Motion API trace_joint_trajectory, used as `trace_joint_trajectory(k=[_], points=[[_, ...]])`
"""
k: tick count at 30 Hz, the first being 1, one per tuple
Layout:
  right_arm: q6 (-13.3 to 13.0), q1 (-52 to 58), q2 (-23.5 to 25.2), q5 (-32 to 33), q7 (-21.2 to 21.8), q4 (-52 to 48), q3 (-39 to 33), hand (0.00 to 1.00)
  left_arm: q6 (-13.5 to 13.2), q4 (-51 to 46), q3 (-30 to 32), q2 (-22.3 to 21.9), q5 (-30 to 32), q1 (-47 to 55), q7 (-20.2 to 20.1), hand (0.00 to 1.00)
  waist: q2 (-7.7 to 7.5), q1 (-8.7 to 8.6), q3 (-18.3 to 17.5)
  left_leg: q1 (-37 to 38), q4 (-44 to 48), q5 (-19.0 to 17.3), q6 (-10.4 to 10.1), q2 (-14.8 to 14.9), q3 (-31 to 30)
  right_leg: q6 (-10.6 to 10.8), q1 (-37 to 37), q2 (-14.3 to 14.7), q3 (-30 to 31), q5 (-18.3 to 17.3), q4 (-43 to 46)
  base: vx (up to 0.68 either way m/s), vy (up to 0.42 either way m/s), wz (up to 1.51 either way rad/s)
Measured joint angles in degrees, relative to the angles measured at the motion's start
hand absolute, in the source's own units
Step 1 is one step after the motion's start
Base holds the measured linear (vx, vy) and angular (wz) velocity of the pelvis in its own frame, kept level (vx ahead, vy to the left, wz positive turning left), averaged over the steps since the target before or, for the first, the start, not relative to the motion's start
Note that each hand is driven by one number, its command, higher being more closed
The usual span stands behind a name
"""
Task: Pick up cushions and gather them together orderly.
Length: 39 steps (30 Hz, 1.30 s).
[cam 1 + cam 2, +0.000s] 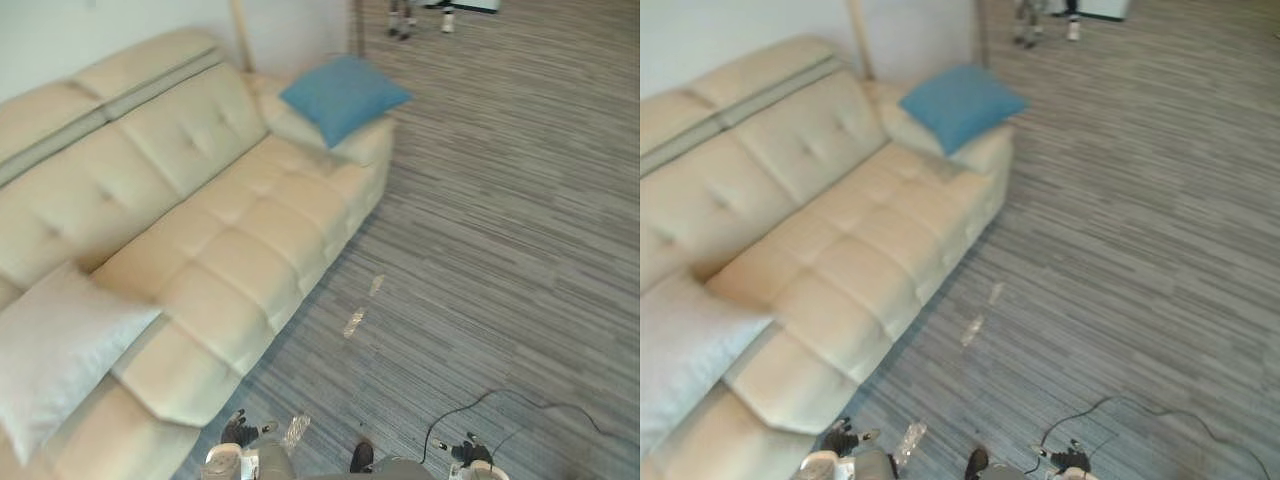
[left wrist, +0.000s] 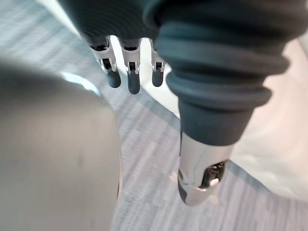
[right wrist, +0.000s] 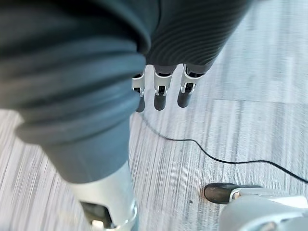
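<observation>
Left hand [image 2: 129,77]: fingers straight, slightly spread, thumb set apart, nothing in them. It hangs low at the robot's side over the striped floor [image 1: 500,220], near the near corner of the sofa [image 1: 230,230].

Right hand [image 3: 161,94]: same posture, with fingers straight and empty. It hangs above bare floor, well apart from the sofa.

Reading: both arms are down in a carrying-nothing, standing or walking posture, not a reach. From here neither cushion looks within arm's range.

Pale cushion [image 1: 55,345]: at the near end of the sofa, leaning back against the backrest with its lower part on the seat. It is the one closer to the left hand.

Blue cushion [image 1: 343,95]: at the far end, lying tilted on top of the armrest, one corner pointing out toward the floor side.

The two are well apart, with the whole run of seat between them. Nothing is gathered yet, so the task looks to be at its start.

Likely next need: close in on one cushion, probably the pale one on the left. Both are soft and broad, so a grasp at an edge or a two-hand lift seems sensible. The blue one, perched on the arm, could slide off if nudged.

A person's legs [image 1: 420,15] stand at the far edge of the floor, beyond the sofa.
</observation>
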Motion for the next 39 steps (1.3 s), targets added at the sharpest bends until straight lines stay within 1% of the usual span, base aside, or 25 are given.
trace_joint_trajectory(k=[2, 4, 5, 6, 7, 9, 12, 13, 14, 16, 18, 19, 22, 23, 24, 26, 27, 28, 30, 33, 35, 36, 37, 38, 39], points=[[0.0, 0.4, 0.3, 0.0, -0.2, -0.4, -0.5, 0.00, -0.1, -0.2, 0.1, -0.7, 0.0, 0.0, 0.0, 0.00, 0.29, 0.09, 0.1, -0.7, -10.0, 2.9, -1.3, -2.6, -2.2, 0.6, 1.8, 0.3, 2.3, -0.4, -1.5, 0.30, 0.069, -0.72], [0.0, 0.4, 1.0, 0.1, -0.3, -0.7, -0.7, 0.00, -0.1, -0.6, 0.1, -1.3, 0.0, 0.2, 0.0, 0.00, 1.17, 0.69, 0.1, -0.5, -20.6, 9.1, -2.0, -3.3, -2.9, 2.6, 4.4, 1.7, 5.7, -1.8, -3.6, 0.39, 0.124, -0.81], [0.0, 0.3, 1.5, 0.2, -0.3, -0.7, -0.8, 0.00, -0.1, -0.6, 0.1, -1.3, 0.0, 0.2, 0.0, 0.00, 1.06, 1.22, 0.0, -0.2, -20.7, 12.5, -1.6, -3.3, -3.8, 3.4, 5.2, 1.8, 7.4, -2.4, -3.8, 0.44, 0.136, -0.84], [0.0, 0.2, 2.5, 0.4, -0.3, -0.8, -1.6, 0.00, -0.1, -0.6, 0.1, -0.7, 0.1, 0.1, -0.2, 0.00, 0.14, 1.47, -0.6, 0.4, -19.7, 15.9, 1.0, -4.2, -4.0, 4.5, 6.1, 1.2, 10.2, -4.2, -3.2, 0.59, 0.171, -0.88], [0.0, 0.1, 3.4, 0.4, -0.2, -0.9, -2.3, 0.00, 0.0, -1.1, 0.2, -0.2, 0.1, 0.1, -0.3, 0.00, -0.90, 1.43, -0.7, 0.0, -15.7, 13.0, 2.9, -5.3, -2.8, 5.6, 6.0, -0.5, 11.7, -6.6, -1.1, 0.53, 0.140, -0.79], [-0.1, 0.6, 3.5, 0.4, 0.0, -1.0, -2.7, 0.00, 0.0, -1.1, 0.1, -0.2, 0.1, 0.1, -0.3, 0.00, -2.04, 1.78, -1.6, -0.4, -10.5, 7.5, 3.7, -5.6, 1.3, 8.3, 3.6, -2.5, 14.9, -9.5, 6.2, 0.52, 0.168, -0.81], [-0.1, 0.7, 3.9, 0.4, 0.5, -1.0, -2.8, 0.00, 0.3, -0.6, 0.0, 0.1, 0.1, 0.0, -0.2, 0.00, -2.55, 1.35, -1.3, 4.2, -8.5, 3.9, 5.4, -6.6, 5.6, 19.9, -5.6, -4.5, 17.2, -11.0, 31.6, 0.49, 0.179, -0.68], [-0.1, 1.0, 4.1, 0.8, 0.6, -1.1, -2.9, 0.00, 0.5, 0.2, -0.5, 0.3, 0.0, 0.1, -0.2, 0.00, -2.35, 0.59, -1.2, 7.3, -8.7, 2.4, 5.7, -6.8, 6.3, 21.0, -9.0, -5.1, 15.8, -10.4, 40.3, 0.44, 0.114, -0.48], [-0.1, 0.7, 4.0, 1.0, 0.6, -1.1, -3.3, 0.00, 0.6, 1.1, -1.9, 0.8, -0.2, 0.1, -0.1, 0.00, -2.39, 0.35, -0.8, 11.4, -10.4, 1.8, 5.8, -6.8, 7.0, 16.9, -10.5, -5.7, 13.5, -11.1, 43.6, 0.42, 0.099, -0.45], [-0.2, 0.3, 3.9, 1.2, 0.6, -1.1, -3.1, 0.00, 0.8, 1.5, -3.5, 1.3, -0.5, 0.0, -0.1, 0.00, -1.91, 0.11, -0.7, 17.0, -15.1, 1.2, 5.8, -6.2, 7.6, 12.2, -12.0, -6.2, 8.7, -12.5, 41.1, 0.39, 0.046, -0.38], [-0.4, 0.1, 4.2, 2.1, 0.9, -1.9, -2.6, 0.00, 0.8, 1.5, -4.0, 1.5, -0.5, -1.2, -0.1, 0.00, -1.37, -0.24, -0.9, 21.7, -20.5, 0.1, 4.7, -4.6, 7.5, 10.4, -17.0, -4.7, 3.1, -12.5, 31.8, 0.49, -0.034, -0.24], [-0.4, 0.1, 4.2, 2.1, 0.9, -2.4, -2.6, 0.00, 0.9, 1.5, -4.6, 1.6, -0.4, -1.4, 0.0, 0.00, -1.36, -0.41, -0.8, 22.9, -22.0, 0.2, 4.5, -4.0, 7.5, 9.5, -19.0, -3.9, 1.9, -11.1, 26.9, 0.53, -0.109, 0.00], [-0.3, 0.6, 3.9, 2.2, 0.7, -2.7, -2.6, 0.00, 1.2, 2.8, -5.9, 1.9, -0.3, -1.2, -0.1, 0.00, -1.93, -2.20, -0.8, 26.4, -24.2, 0.2, 4.3, -3.6, 5.8, 7.3, -20.9, -2.7, 0.8, 3.5, 12.2, 0.44, -0.123, 0.28], [-0.3, 1.6, 3.3, 2.3, 0.5, -2.6, -3.1, 0.00, 1.2, 3.5, -6.2, 0.9, -0.2, -1.1, -0.1, 0.00, -0.83, -3.08, -1.0, 27.8, -24.0, 0.1, 3.9, -2.5, 3.4, 4.0, -18.8, -1.7, 0.1, 5.5, 11.6, 0.57, -0.156, 0.17], [-0.3, 1.0, 3.4, 2.3, 0.4, -2.7, -3.8, 0.00, 1.1, 3.8, -5.8, 0.5, 0.5, -0.9, -0.2, 0.00, -0.24, -2.52, -0.9, 27.1, -21.8, 1.7, 1.2, -1.7, 2.3, 2.5, -18.5, -1.6, 0.4, 4.1, 12.4, 0.55, -0.165, 0.06], [-0.3, 0.3, 3.5, 2.3, 0.5, -2.7, -5.4, 0.00, 1.1, 3.7, -4.2, -0.3, 1.0, -1.0, -0.1, 0.00, 0.10, -2.65, -0.7, 25.2, -15.8, 3.4, -1.5, -2.1, 0.6, 1.9, -17.0, -1.9, 0.3, 2.1, 12.9, 0.45, -0.146, 0.06], [-0.3, 0.7, 3.7, 2.6, 0.5, -2.9, -5.9, 0.00, 1.1, 3.3, -2.4, -1.1, 1.3, -1.1, -0.1, 0.00, 0.25, -2.70, -0.1, 21.2, -3.3, 5.7, -4.6, -1.1, 0.7, 1.7, -12.6, -2.3, 0.3, 0.6, 11.0, 0.56, -0.157, 0.31], [-0.2, 1.4, 4.0, 2.8, 0.3, -3.2, -4.9, 0.00, 1.0, 2.2, -2.0, -1.4, 1.3, -0.9, -0.1, 0.00, 0.48, -2.46, 0.1, 16.7, 9.6, 4.8, -4.2, 0.9, 1.5, 1.6, -8.4, -2.1, -0.1, -0.3, 8.8, 0.54, -0.129, 0.37], [-0.2, 1.3, 4.5, 3.9, 0.3, -3.9, -4.8, 0.00, 0.7, 1.1, -2.1, -1.5, 1.3, -0.7, -0.1, 0.00, 0.56, -1.82, 0.2, 11.3, 19.6, 1.2, -1.3, 3.6, 5.4, 1.5, -2.3, -2.1, -0.4, -1.1, 5.6, 0.38, -0.042, 0.10], [-0.4, 0.7, 4.5, 4.4, 0.4, -4.1, -4.8, 0.00, 0.0, 0.0, -2.2, -1.9, 1.3, -0.8, -0.1, 0.00, 0.48, -0.88, 0.1, 6.1, 11.7, -0.8, 0.6, 3.1, 10.4, 2.6, 3.0, -3.5, 0.2, -1.7, 1.2, 0.31, 0.018, -0.11], [-0.3, 0.5, 4.4, 4.4, 0.4, -3.7, -4.8, 0.00, -0.1, 0.0, -2.8, -1.9, 1.3, -1.0, -0.2, 0.00, 0.49, -0.88, 0.1, 3.3, -2.5, 0.4, 0.5, 0.4, 10.2, 4.1, 5.1, -4.9, 0.2, -3.2, 0.0, 0.30, 0.095, 0.06], [-0.4, 1.0, 4.3, 4.3, 0.3, -3.4, -4.8, 0.00, -0.1, 0.0, -2.9, -1.8, 1.3, -1.1, -0.2, 0.00, 0.55, -0.90, 0.1, 2.4, -12.2, 3.9, -0.1, -1.2, 9.6, 5.0, 7.0, -5.5, -0.1, -4.3, -1.1, 0.26, 0.088, 0.11], [-0.3, 1.1, 4.3, 4.3, 0.3, -3.0, -4.8, 0.00, -0.1, 0.0, -3.0, -1.8, 1.3, -1.0, -0.2, 0.00, 0.57, -0.87, 0.1, 2.3, -14.7, 5.1, -0.3, -1.6, 9.2, 5.3, 7.6, -5.5, -0.2, -4.6, -1.5, 0.44, 0.230, 0.06], [-0.1, 1.8, 4.2, 4.3, 0.0, -2.5, -4.5, 0.00, -0.2, -0.1, -3.4, -1.7, 1.2, -1.1, -0.1, 0.00, 0.65, -0.11, 0.1, 1.9, -20.7, 11.6, -0.4, -1.8, 8.6, 6.4, 10.3, -5.3, -0.1, -6.6, -3.0, 0.30, 0.177, -0.09], [0.0, 1.8, 4.2, 4.2, 0.0, -2.4, -4.3, 0.00, -0.3, -0.1, -3.5, -1.5, 1.2, -1.1, -0.1, 0.00, 0.35, 0.17, -0.1, 1.9, -20.1, 13.8, 0.3, -1.9, 8.6, 6.9, 10.9, -5.4, 0.5, -7.2, -3.2, 0.59, 0.304, -0.16]])
